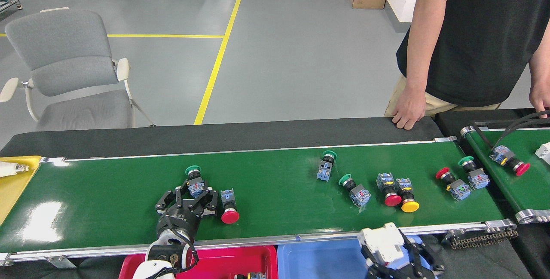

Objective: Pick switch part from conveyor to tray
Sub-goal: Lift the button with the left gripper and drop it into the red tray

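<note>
On the conveyor (107, 193), my left gripper (189, 193) has its fingers on either side of a green-capped switch part (194, 181); I cannot tell whether they touch it. A red-capped switch part (228, 207) lies just right of it. My right gripper (389, 251) is at the bottom edge, shut on a white boxy switch part (382, 238), held over the right end of the blue tray (318, 259). A red tray (223, 259) sits below the left gripper.
Several more capped switches lie on the belt's right half, among them a green one (326, 165) and a yellow one (407, 199). A second narrower belt (511, 188) at the right carries more parts. A person's hand (406, 113) rests on the black far ledge. A yellow tray (15, 182) is at far left.
</note>
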